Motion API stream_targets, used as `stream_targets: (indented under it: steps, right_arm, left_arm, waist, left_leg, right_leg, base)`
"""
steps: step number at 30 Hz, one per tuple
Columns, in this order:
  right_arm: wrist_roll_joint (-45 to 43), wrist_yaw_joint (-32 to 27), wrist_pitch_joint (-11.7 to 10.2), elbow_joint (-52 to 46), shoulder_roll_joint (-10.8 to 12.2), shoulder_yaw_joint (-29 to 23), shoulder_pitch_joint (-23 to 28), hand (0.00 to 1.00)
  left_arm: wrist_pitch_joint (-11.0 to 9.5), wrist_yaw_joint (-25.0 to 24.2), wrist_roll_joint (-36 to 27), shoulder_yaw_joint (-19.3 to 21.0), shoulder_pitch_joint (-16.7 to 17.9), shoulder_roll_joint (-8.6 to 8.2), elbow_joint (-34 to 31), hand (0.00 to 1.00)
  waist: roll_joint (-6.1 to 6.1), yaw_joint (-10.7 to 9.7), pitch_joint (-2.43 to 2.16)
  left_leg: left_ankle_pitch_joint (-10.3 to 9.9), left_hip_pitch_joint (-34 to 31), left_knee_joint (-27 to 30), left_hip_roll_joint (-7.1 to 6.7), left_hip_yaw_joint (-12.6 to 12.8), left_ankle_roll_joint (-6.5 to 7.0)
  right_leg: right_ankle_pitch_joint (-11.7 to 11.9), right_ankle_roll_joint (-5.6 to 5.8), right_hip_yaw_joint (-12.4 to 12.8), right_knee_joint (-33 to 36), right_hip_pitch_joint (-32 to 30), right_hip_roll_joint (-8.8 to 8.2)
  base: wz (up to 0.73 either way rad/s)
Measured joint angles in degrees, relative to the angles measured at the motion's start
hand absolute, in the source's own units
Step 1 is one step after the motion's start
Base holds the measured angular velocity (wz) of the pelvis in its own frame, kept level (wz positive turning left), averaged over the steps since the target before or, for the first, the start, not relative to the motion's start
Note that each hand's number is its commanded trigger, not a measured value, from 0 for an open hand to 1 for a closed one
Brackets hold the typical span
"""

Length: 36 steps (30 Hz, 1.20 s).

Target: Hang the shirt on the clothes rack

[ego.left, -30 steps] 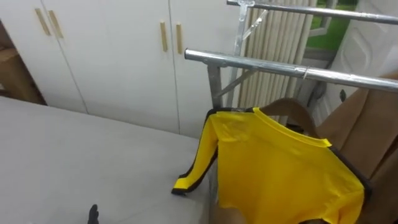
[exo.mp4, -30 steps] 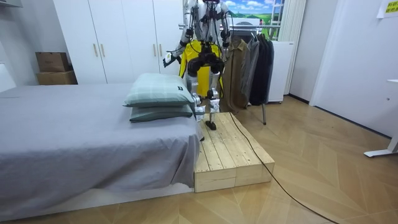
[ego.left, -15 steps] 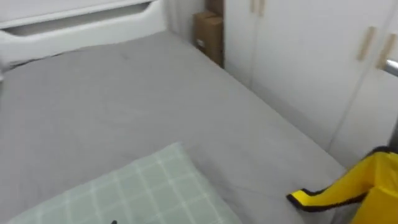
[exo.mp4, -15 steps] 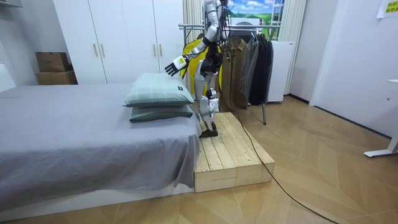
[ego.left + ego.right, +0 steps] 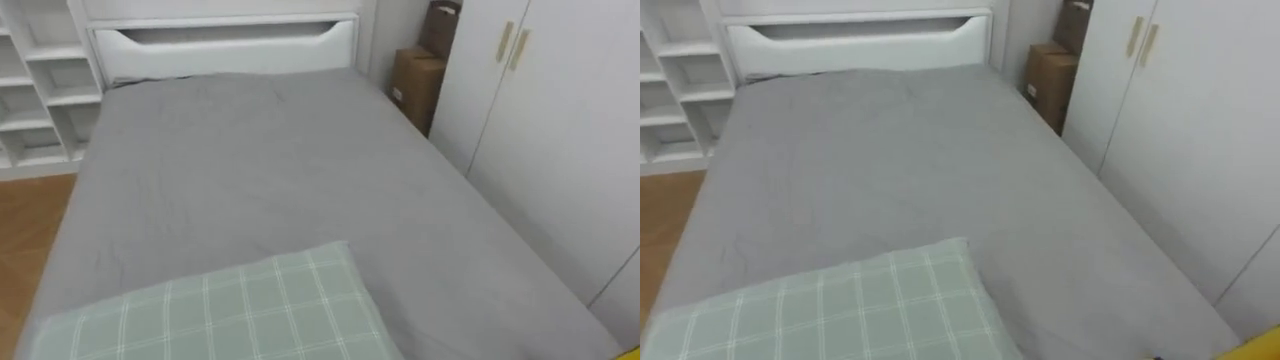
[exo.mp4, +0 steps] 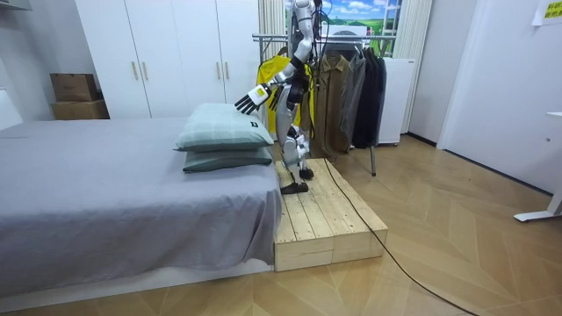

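Our left hand reaches forward with its fingers spread and nothing in them, just above the near edge of the upper pillow. Ahead of it the grey bed runs lengthwise to the headboard. The yellow garment lies behind the hand and to its right, hanging long axis downward at the clothes rack. We judge the right hand, close by the torso, to be nearer the garment, but we cannot tell its state. The robot's body hides how the garment sits on the rail.
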Motion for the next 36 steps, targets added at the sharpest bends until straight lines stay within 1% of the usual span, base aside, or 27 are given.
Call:
stream_targets:
  steps: [1, 2, 3, 4, 5, 6, 7, 8, 9, 11, 12, 14, 16, 18, 21, 22, 23, 25, 27, 28, 29, 36]
  right_arm:
    - [-0.3, -0.6, 0.0, 0.0, 0.1, -0.1, 0.2, 0.00]
    - [-0.3, -0.9, 0.0, -0.2, 0.3, -0.2, 0.2, 0.00]
    - [-0.3, -1.1, -0.1, -0.3, 0.3, -0.2, 0.2, 0.00]
    - [-0.4, -1.5, -0.3, -0.2, 0.5, -0.2, 0.2, 0.00]
    - [-0.6, -2.0, -0.4, -0.1, 0.8, -0.3, 0.3, 0.00]
    - [-0.7, -2.3, -0.4, 0.1, 0.8, -0.6, 0.6, 0.00]
    - [-0.6, -2.6, -0.4, 0.5, 0.8, -0.7, 0.3, 0.00]
    - [-1.2, -2.5, -0.5, 0.6, 0.8, -0.6, -0.2, 0.00]
    - [-1.5, -2.4, -0.5, 0.6, 0.9, -0.4, -0.4, 0.00]
    - [-3.0, -1.2, -0.5, 0.6, 0.9, 0.2, -0.8, 0.00]
    - [-3.0, -0.9, -0.5, 0.6, 0.9, 0.4, -0.9, 0.00]
    - [-3.0, -0.5, -0.5, 0.7, 1.0, 0.4, -1.0, 0.00]
    - [-3.0, -0.6, -0.4, 0.7, 1.1, 0.4, -0.9, 0.00]
    - [-3.0, -0.6, -0.4, 0.7, 1.0, 0.4, -0.8, 0.00]
    - [-3.0, -0.6, -0.4, 0.7, 1.1, 0.4, -0.9, 0.00]
    - [-3.0, -0.6, -0.4, 0.8, 1.0, 0.3, -0.9, 0.00]
    - [-3.0, -0.6, -0.4, 0.8, 1.0, 0.3, -0.9, 0.00]
    - [-3.0, -0.6, -0.4, 0.8, 1.1, 0.3, -0.9, 0.00]
    - [-3.6, -0.5, -0.4, 0.8, 1.2, 0.2, -0.8, 0.00]
    - [-4.1, -0.6, -0.4, 0.8, 1.1, 0.1, -0.8, 0.00]
    - [-4.2, -0.5, -0.5, 0.8, 1.1, 0.1, -0.8, 0.00]
    - [-4.8, 2.0, -0.5, 0.8, 1.1, -0.1, -0.5, 0.00]
  left_arm:
    - [0.0, 0.0, -0.1, -0.7, -0.4, 0.40, 0.2, 0.00]
    - [0.0, 0.1, -0.2, -0.7, -0.8, 0.43, 0.2, 0.00]
    - [0.0, 0.1, -0.2, -0.7, -1.2, 0.47, 0.2, 0.00]
    - [0.0, 0.2, -0.4, -0.7, -1.7, 0.89, 0.2, 0.00]
    - [0.1, 0.3, -0.9, -0.7, -2.5, 1.40, 0.7, 0.00]
    - [0.2, 0.4, -1.3, -0.9, -2.7, 1.21, 0.9, 0.00]
    - [0.2, 0.8, -1.5, -1.1, -2.9, 1.12, 0.7, 0.00]
    - [0.2, 1.2, -1.8, -1.2, -3.4, 1.08, 1.1, 0.00]
    - [0.2, 1.2, -2.1, -1.2, -3.6, 1.08, 1.2, 0.00]
    - [0.2, 1.3, -2.4, -1.1, -3.6, 1.06, 1.2, 0.00]
    - [0.2, 1.4, -2.5, -1.1, -3.7, 1.07, 1.2, 0.00]
    - [0.2, 1.4, -2.7, -1.0, -3.7, 1.04, 1.3, 0.00]
    - [0.2, 1.4, -2.5, -1.0, -3.7, 1.05, 1.3, 0.00]
    - [0.2, 1.5, -2.4, -1.3, -3.7, 0.93, 1.3, 0.00]
    - [0.2, 1.7, -2.6, -1.9, -3.7, 0.41, 1.3, 0.00]
    - [0.2, 1.7, -2.8, -2.3, -3.7, 0.42, 1.5, 0.00]
    - [0.2, 1.7, -3.2, -2.7, -3.7, 0.56, 1.5, 0.00]
    - [0.2, 1.7, -3.7, -2.7, -3.7, 0.69, 1.7, 0.00]
    - [0.1, 1.7, -4.1, -2.7, -3.7, 0.84, 2.7, 0.00]
    - [0.1, 1.7, -4.9, -2.7, -3.7, 0.87, 3.3, 0.00]
    - [0.1, 1.7, -5.7, -2.6, -3.7, 0.92, 3.3, 0.00]
    - [0.0, 1.7, -5.2, -2.0, -3.7, 0.93, 3.2, 0.00]
  waist:
    - [0.51, -1.6, 0.32]
    - [0.34, -2.5, 0.38]
    - [0.23, -2.7, 0.46]
    - [-0.14, -3.1, 0.52]
    - [-0.47, -4.2, 0.61]
    - [-0.37, -4.7, 0.18]
    - [-0.38, -4.1, -0.07]
    - [-0.02, -3.7, 0.30]
    - [0.01, -3.6, 0.41]
    - [0.08, -3.5, 0.45]
    - [0.00, -3.5, 0.47]
    - [-0.46, -3.8, 0.88]
    - [-0.84, -4.2, 0.95]
    - [-1.22, -4.6, 0.81]
    - [-1.23, -4.1, 0.71]
    - [-1.04, -4.1, 0.45]
    - [-0.79, -4.2, 0.29]
    - [-0.57, -4.1, 0.14]
    - [-0.49, -4.0, 0.23]
    - [-0.39, -4.0, 0.14]
    - [-0.37, -4.1, 0.16]
    - [-0.23, -3.7, 0.14]
  left_leg:
    - [0.3, 0.3, -0.2, -0.54, -3.0, 0.40]
    - [0.8, 0.2, -0.9, -0.72, -4.8, 0.21]
    - [1.0, 0.2, -1.0, -0.73, -5.4, 0.08]
    - [1.3, -0.1, -0.8, -0.99, -7.0, -0.33]
    - [1.4, -0.4, -0.3, -1.53, -9.1, -0.56]
    - [1.5, -0.4, -0.5, -1.62, -10.0, -0.83]
    - [1.4, -0.1, -1.0, -1.65, -10.4, -1.39]
    - [1.6, 0.2, -1.5, -1.38, -10.5, -1.89]
    - [1.8, 0.5, -2.1, -1.34, -10.6, -2.15]
    - [2.1, 0.8, -3.2, -1.19, -11.1, -2.73]
    - [2.2, 0.9, -3.3, -1.15, -11.1, -2.83]
    - [2.3, 1.4, -3.8, -1.18, -12.0, -3.10]
    - [2.4, 1.0, -3.7, -1.19, -12.4, -3.23]
    - [2.5, 0.4, -3.5, -1.23, -12.4, -3.30]
    - [2.5, 0.5, -3.7, -1.39, -12.4, -3.31]
    - [2.5, 0.5, -3.9, -1.52, -12.4, -3.31]
    - [2.5, 0.6, -4.0, -1.58, -12.4, -3.31]
    - [2.5, 1.1, -4.5, -1.64, -12.4, -3.30]
    - [2.8, 2.3, -5.6, -1.75, -12.3, -3.40]
    - [2.8, 3.0, -6.0, -1.78, -12.3, -3.43]
    - [2.8, 3.3, -6.1, -1.78, -12.2, -3.44]
    - [2.9, 3.6, -6.8, -1.88, -12.1, -3.38]
  right_leg:
    - [-0.5, -0.05, 4.5, -0.4, -0.5, 1.37]
    - [-1.5, 0.06, 9.8, -4.4, -1.0, 4.07]
    - [-1.6, 0.12, 11.8, -6.8, -1.4, 5.30]
    - [-0.7, 0.06, 15.2, -12.7, -2.0, 7.64]
    - [3.0, -1.06, 17.6, -15.2, -1.9, 8.91]
    - [3.2, -1.00, 17.6, -15.7, -1.5, 9.28]
    - [3.2, -1.41, 17.5, -17.3, -0.4, 9.99]
    - [3.4, -1.76, 17.5, -18.3, 0.6, 10.64]
    - [3.3, -1.88, 17.6, -18.6, 0.8, 10.79]
    - [2.8, -2.51, 17.5, -19.1, 1.3, 11.18]
    - [2.6, -2.60, 17.4, -19.1, 1.4, 11.23]
    - [2.1, -2.80, 15.9, -20.0, 2.8, 11.28]
    - [2.0, -2.83, 14.7, -21.2, 3.7, 11.45]
    - [1.9, -2.84, 14.4, -22.2, 4.3, 11.74]
    - [1.9, -2.83, 14.3, -22.6, 4.8, 11.81]
    - [1.9, -2.82, 14.5, -23.2, 5.1, 11.85]
    - [1.9, -2.82, 14.4, -23.2, 5.1, 11.83]
    - [1.9, -2.81, 14.6, -23.2, 5.2, 11.81]
    - [1.9, -2.81, 15.0, -23.3, 5.9, 11.77]
    - [1.9, -2.77, 15.0, -23.4, 6.3, 11.75]
    - [1.9, -2.76, 15.1, -23.7, 6.7, 11.79]
    - [1.9, -2.76, 15.5, -24.2, 7.0, 11.82]
  base:
    - [1.05]
    - [0.99]
    - [0.78]
    - [0.89]
    - [0.95]
    - [0.69]
    - [0.20]
    - [0.03]
    - [0.05]
    - [0.10]
    - [0.16]
    - [0.32]
    - [0.48]
    - [0.42]
    - [0.14]
    - [0.07]
    - [0.07]
    - [-0.03]
    - [-0.07]
    - [-0.03]
    - [0.00]
    - [0.00]
